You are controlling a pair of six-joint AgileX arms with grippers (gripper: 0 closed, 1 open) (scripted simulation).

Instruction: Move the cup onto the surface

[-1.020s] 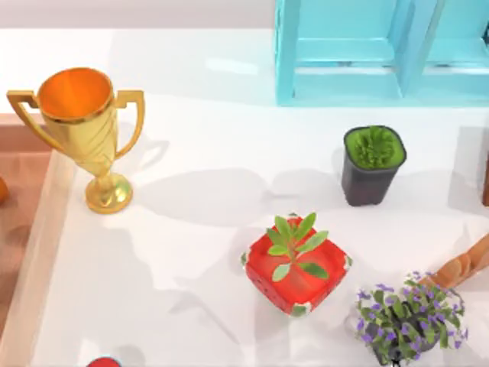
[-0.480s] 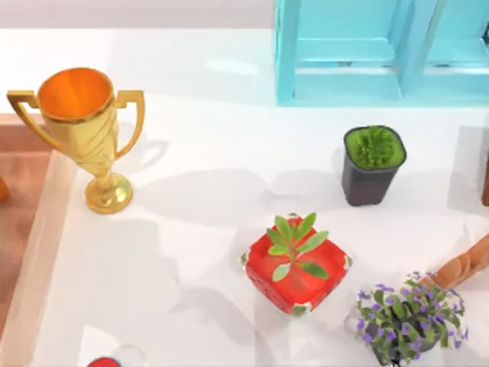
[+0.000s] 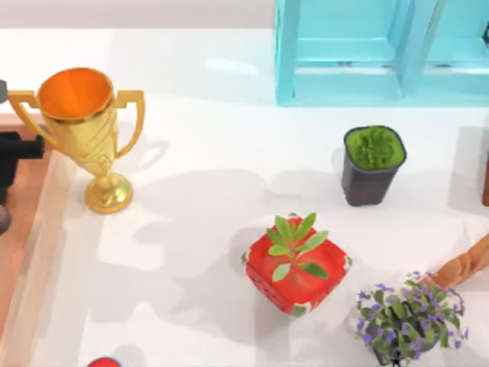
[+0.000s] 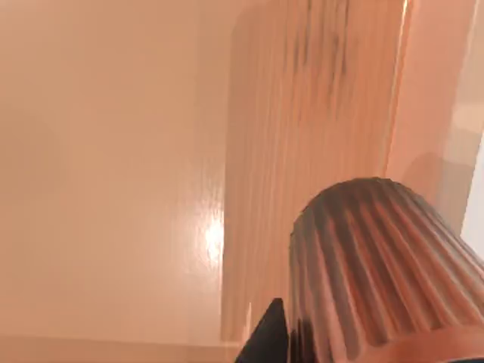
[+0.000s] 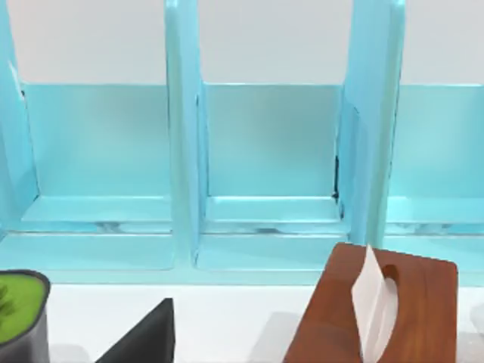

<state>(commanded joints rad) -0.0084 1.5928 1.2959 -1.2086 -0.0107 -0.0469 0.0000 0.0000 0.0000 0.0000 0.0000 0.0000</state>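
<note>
Left arm [image 3: 14, 157]: dark body at left edge of top view, over brown wooden area [image 3: 19, 229], beside gold trophy [image 3: 85, 130]. Left gripper [image 4: 283, 333]: finger state cannot tell; one dark fingertip [image 4: 265, 336] touching ribbed side of cup [image 4: 378, 265] in lower right of left wrist view. Cup above wood. White surface [image 3: 199, 176] carries trophy, dark square pot [image 3: 372, 164], red pot [image 3: 296, 264], purple flowers [image 3: 409, 317]. Right gripper facing turquoise frame [image 5: 181, 151]; finger state cannot tell.

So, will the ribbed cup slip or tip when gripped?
The cup has ribbed sides, probably giving good grip. Its taper may let it slide under a squeeze. It looks rigid and likely light.
</note>
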